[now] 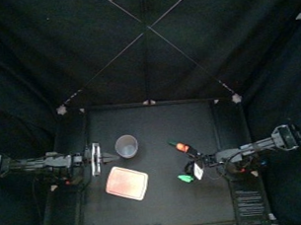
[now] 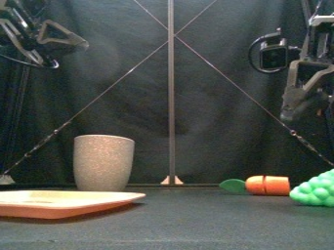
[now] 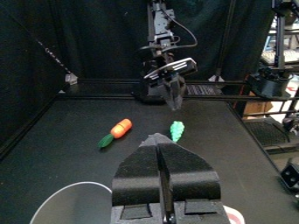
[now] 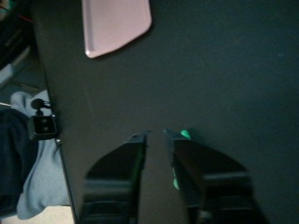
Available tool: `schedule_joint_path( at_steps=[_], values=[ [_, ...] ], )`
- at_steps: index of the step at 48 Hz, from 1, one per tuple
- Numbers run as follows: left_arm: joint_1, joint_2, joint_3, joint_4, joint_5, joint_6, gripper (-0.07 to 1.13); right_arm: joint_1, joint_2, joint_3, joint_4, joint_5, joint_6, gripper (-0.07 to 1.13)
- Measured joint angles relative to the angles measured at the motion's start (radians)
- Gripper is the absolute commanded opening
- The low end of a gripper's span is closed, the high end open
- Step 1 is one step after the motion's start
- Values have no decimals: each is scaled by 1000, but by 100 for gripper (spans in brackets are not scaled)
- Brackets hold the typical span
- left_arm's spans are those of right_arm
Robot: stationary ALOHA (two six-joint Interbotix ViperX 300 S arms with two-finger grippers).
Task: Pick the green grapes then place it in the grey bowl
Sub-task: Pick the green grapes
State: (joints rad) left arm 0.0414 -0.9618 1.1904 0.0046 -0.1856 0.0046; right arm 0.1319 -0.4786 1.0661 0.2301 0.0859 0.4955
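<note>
Green grapes [image 1: 186,178] lie near the front, well clear of grey cup [image 1: 127,145].

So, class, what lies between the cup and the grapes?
Bare table, as the top view shows. The carrot only looks in line in the front view; it sits farther back than the grapes.

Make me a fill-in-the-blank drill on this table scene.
The green grapes lie on the ____, not in the grey bowl. The orange toy beside the grapes is a ____. The flat tray in front of the bowl is coloured ____. The pincer nearest the grapes belongs to the ____ arm.
Missing: table; carrot; pink; right.
</note>
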Motion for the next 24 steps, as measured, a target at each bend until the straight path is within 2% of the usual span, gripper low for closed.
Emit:
schedule_joint_path(
  at_steps=[5,24],
  values=[
    [3,0,0,-2,0,0,22,3,54,-11,0,3,8,99],
    [18,0,0,-2,-3,0,22,25,158,-20,2,87,9,99]
  ],
)
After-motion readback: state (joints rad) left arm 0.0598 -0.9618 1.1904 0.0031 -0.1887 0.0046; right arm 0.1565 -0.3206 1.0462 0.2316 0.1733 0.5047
